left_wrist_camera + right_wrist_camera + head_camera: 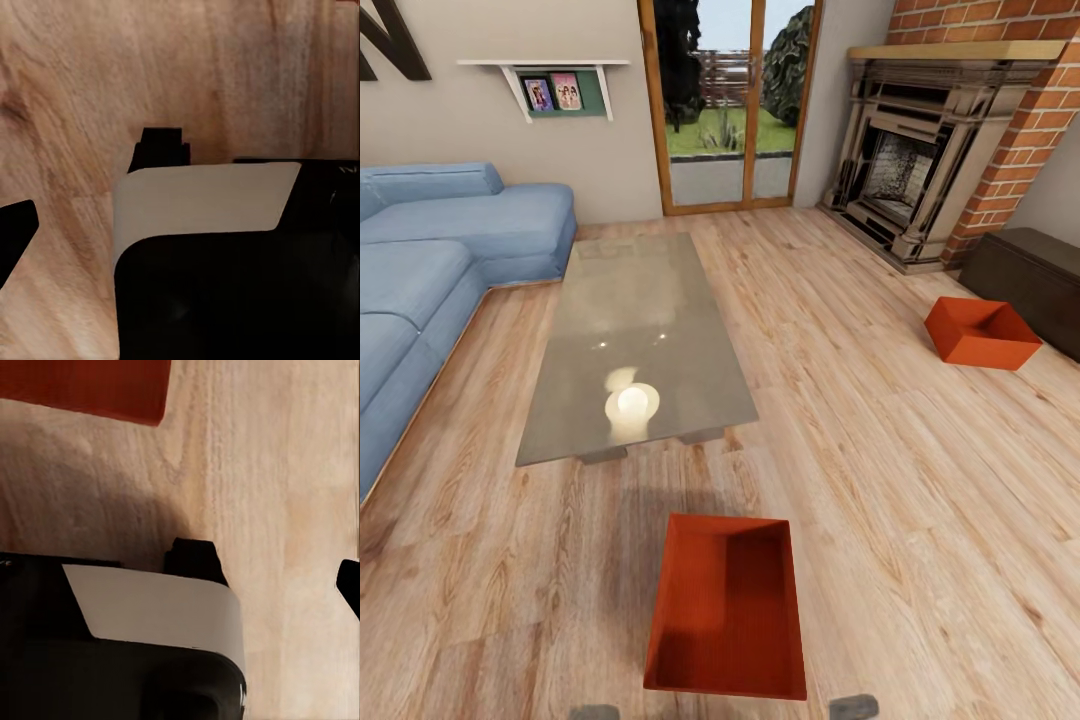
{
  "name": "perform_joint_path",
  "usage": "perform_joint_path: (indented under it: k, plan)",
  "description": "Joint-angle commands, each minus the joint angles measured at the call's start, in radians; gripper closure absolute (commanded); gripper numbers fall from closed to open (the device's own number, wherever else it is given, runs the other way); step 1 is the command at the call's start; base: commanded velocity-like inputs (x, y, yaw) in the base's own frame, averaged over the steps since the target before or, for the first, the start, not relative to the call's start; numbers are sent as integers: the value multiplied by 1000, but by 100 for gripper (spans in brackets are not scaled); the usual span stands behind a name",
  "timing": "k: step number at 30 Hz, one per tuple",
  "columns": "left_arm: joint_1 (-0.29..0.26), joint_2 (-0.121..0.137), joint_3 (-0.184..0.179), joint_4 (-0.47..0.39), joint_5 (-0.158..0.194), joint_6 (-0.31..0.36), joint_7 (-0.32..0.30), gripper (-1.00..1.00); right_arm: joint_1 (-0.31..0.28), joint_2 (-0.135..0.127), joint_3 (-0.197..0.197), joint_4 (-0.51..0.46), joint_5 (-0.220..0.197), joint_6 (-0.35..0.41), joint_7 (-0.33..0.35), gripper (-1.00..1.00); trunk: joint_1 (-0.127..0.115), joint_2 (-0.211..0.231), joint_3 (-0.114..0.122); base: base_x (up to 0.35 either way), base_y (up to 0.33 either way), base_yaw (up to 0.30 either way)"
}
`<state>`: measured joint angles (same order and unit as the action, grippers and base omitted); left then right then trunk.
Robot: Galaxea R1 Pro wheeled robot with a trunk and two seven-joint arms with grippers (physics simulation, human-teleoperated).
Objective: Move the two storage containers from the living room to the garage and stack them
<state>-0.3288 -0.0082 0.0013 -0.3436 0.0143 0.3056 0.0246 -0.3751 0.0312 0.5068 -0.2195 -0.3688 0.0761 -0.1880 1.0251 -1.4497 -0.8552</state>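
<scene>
Bins: 1 (726,605) on wood floor (920,480) just ahead of both grippers, the other (980,332) well beyond, near fireplace (920,160). Pickup not begun. Fingers (196,560) apart, empty. Next: straddle near bin's walls.

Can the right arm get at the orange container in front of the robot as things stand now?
Probably yes: the near container lies on bare wood floor, nothing around it, and its corner shows beyond the open right gripper.
</scene>
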Motion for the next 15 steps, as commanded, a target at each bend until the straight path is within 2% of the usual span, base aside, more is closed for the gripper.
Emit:
perform_joint_path:
  k: [1,3,7,9,15]
  plan:
    - [-17,0,0,10,2,9,3,-100,-3,-1,9,-2,-15,1,-10,-100,0,0,-1,0,0,0]
    - [-87,0,0,53,4,15,28,-100,-11,-3,10,-9,-33,-21,-23,-100,0,0,-1,0,0,0]
    - [-156,-4,0,73,5,19,80,-100,-14,-2,10,-14,-40,-34,-29,-100,0,0,-1,0,0,0]
    - [-178,-11,-1,92,5,22,90,-100,-14,-2,10,-15,-41,-36,-30,-100,0,0,-1,0,0,0]
    - [-180,-14,0,101,4,20,89,-100,-15,-1,10,-15,-39,-36,-30,-100,0,0,-1,0,0,0]
